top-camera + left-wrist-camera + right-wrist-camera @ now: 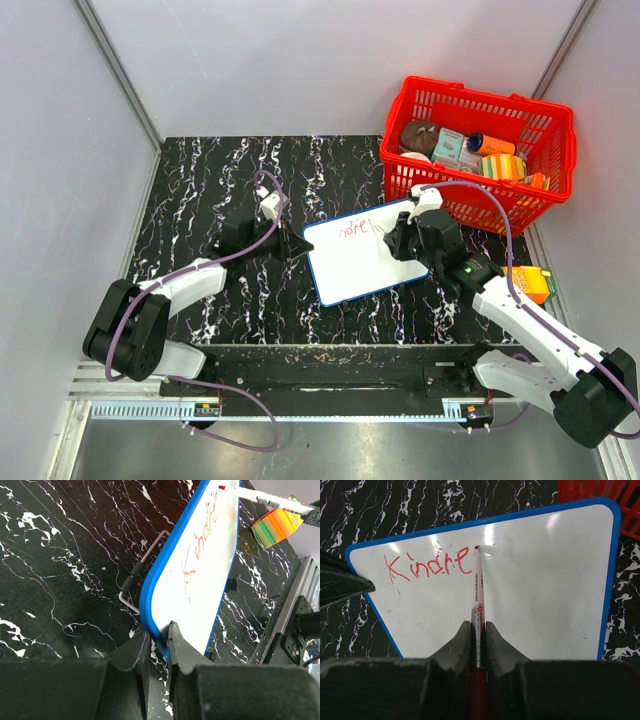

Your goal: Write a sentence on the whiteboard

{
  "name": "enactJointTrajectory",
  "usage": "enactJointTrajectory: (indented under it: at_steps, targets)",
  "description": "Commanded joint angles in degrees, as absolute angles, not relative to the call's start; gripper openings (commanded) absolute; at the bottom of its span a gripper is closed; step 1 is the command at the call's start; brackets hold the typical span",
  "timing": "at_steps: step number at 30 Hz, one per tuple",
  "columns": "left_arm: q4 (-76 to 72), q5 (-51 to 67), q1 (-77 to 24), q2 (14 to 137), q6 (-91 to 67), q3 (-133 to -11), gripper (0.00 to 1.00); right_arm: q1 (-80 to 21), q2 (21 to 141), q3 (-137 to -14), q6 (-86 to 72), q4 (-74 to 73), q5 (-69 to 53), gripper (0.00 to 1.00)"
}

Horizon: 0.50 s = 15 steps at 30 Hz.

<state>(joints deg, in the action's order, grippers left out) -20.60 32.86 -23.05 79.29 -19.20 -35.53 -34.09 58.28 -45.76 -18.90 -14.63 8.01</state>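
Top view: your whiteboard (365,262) sits on the table (200,200) beside the basket (480,95). Left wrist: your left gripper (159,632) is clamped on its blue edge. Right wrist: your right gripper (478,625) grips a marker (478,582), its tip at the end of the sentence (427,565), reading "Kindre".

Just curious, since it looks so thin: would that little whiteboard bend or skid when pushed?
Probably stiff: the whiteboard shows a flat face, its edge pinched in the left gripper. Likely light and slippery on the smooth table, hence that hold.
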Motion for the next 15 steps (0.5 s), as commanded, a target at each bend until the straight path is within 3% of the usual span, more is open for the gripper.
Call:
enactJointTrajectory:
  at_steps: [1, 15]
  targets:
    - [-20.5, 24.3, -22.8, 80.5, -10.1, -36.2, 0.00, -34.1, 58.6, -46.3, -19.1, -12.5, 6.2, 0.00]
    - [-20.4, 24.0, -22.8, 80.4, -10.0, -36.2, 0.00, -34.2, 57.6, -45.4, -19.1, -15.3, 6.9, 0.00]
